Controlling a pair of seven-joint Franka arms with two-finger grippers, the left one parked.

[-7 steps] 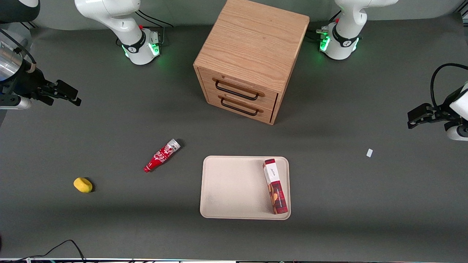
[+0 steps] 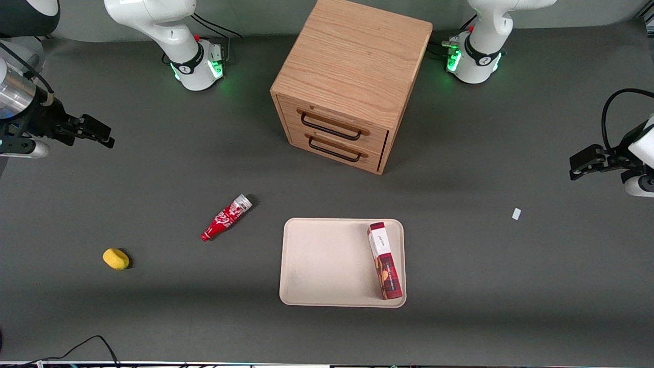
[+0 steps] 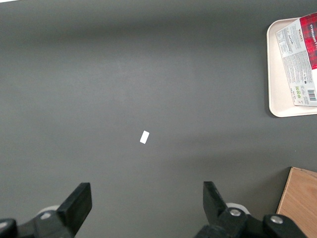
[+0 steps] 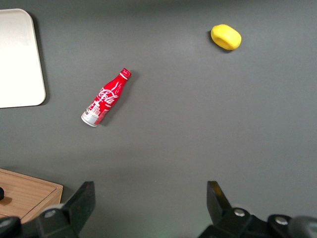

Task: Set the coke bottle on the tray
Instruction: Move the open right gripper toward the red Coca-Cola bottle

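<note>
The coke bottle (image 2: pixel 226 217) (image 4: pixel 106 98) is small, red with white script and a silver base, and it lies on its side on the dark table. Beside it, toward the parked arm's end, sits the cream tray (image 2: pixel 327 263) (image 4: pixel 17 59). My gripper (image 2: pixel 94 134) (image 4: pixel 150 191) hangs open and empty high above the table at the working arm's end, well away from the bottle and farther from the front camera than it.
A red-and-white box (image 2: pixel 384 260) lies on the tray along its edge. A wooden two-drawer cabinet (image 2: pixel 347 82) stands farther from the camera than the tray. A yellow lump (image 2: pixel 116 258) (image 4: pixel 226 37) lies nearer the camera than the bottle. A small white scrap (image 2: pixel 516 213) lies toward the parked arm's end.
My gripper has stayed in about the same place. The bottle, tray and box have not moved.
</note>
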